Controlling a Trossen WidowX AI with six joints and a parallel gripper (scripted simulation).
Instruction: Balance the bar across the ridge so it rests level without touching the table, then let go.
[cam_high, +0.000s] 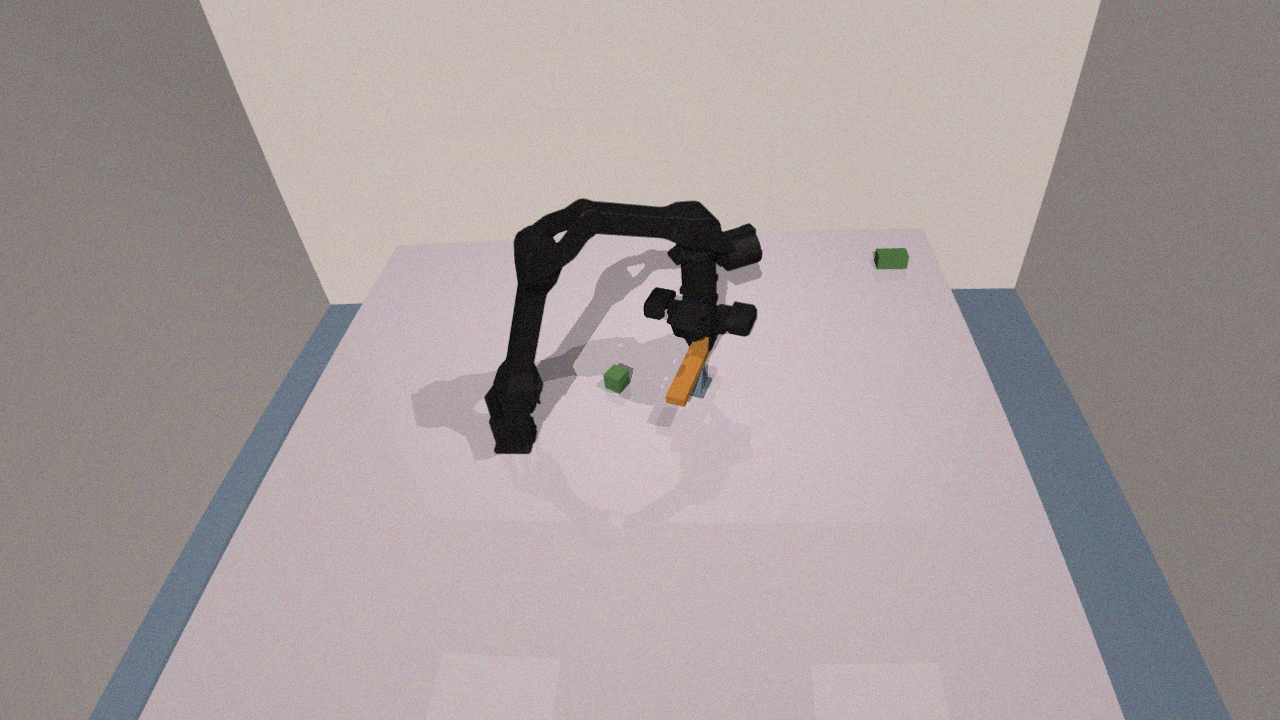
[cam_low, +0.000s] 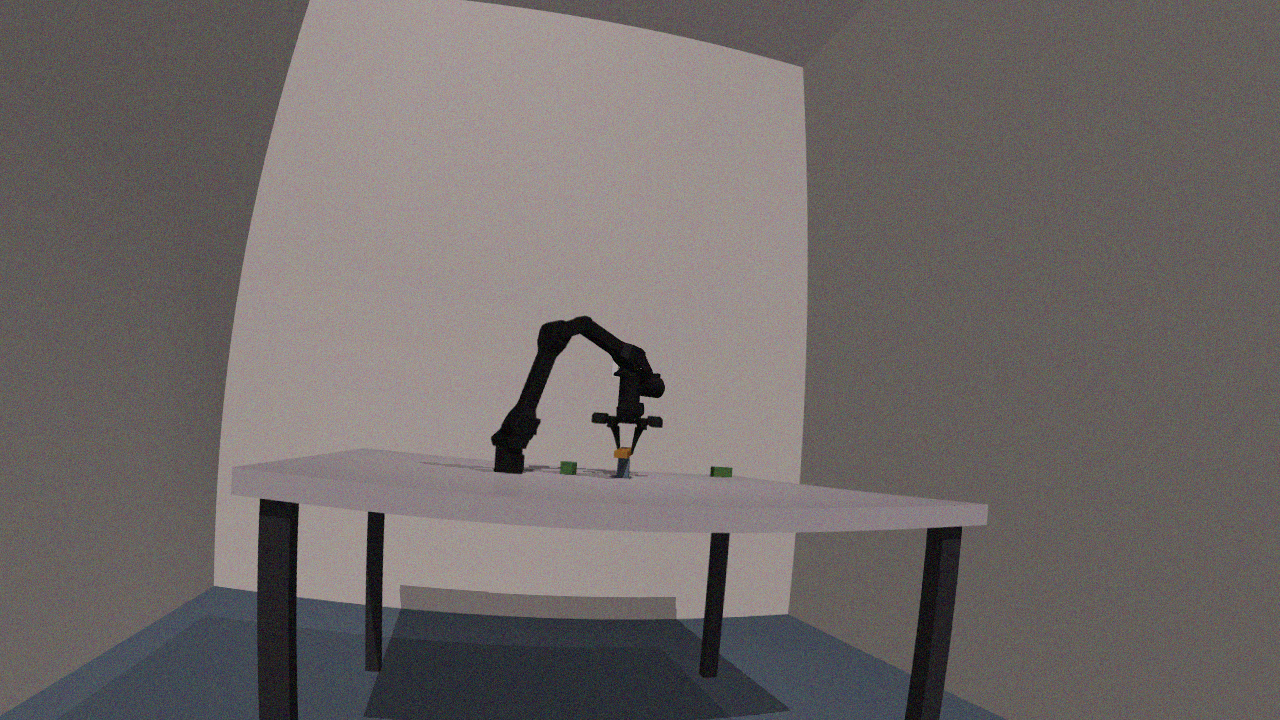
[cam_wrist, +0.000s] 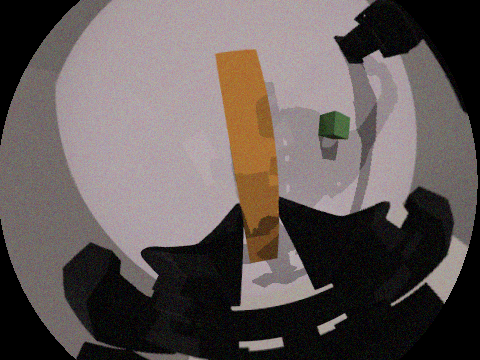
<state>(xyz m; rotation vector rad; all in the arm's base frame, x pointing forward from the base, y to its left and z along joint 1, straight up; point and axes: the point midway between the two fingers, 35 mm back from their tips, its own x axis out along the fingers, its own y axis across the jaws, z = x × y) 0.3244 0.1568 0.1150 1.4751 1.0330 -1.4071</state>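
An orange bar (cam_high: 687, 374) (cam_low: 622, 453) (cam_wrist: 250, 135) is held above the table, clear of its top. My gripper (cam_wrist: 258, 204) (cam_low: 624, 450) is shut on the bar near its far end in the top view; the long near part sticks out. The blue-grey ridge (cam_high: 703, 385) (cam_low: 622, 468) stands on the table (cam_high: 626, 591) (cam_low: 537, 505) under the bar. In the exterior view the bar's near end sits right at the ridge's top; whether they touch I cannot tell. In the wrist view the bar hides the ridge.
A small green block (cam_high: 615, 378) (cam_low: 568, 467) (cam_wrist: 333, 125) lies between the arm's base and the ridge. Another green block (cam_high: 892, 258) (cam_low: 720, 471) lies at the far right of the table in the top view.
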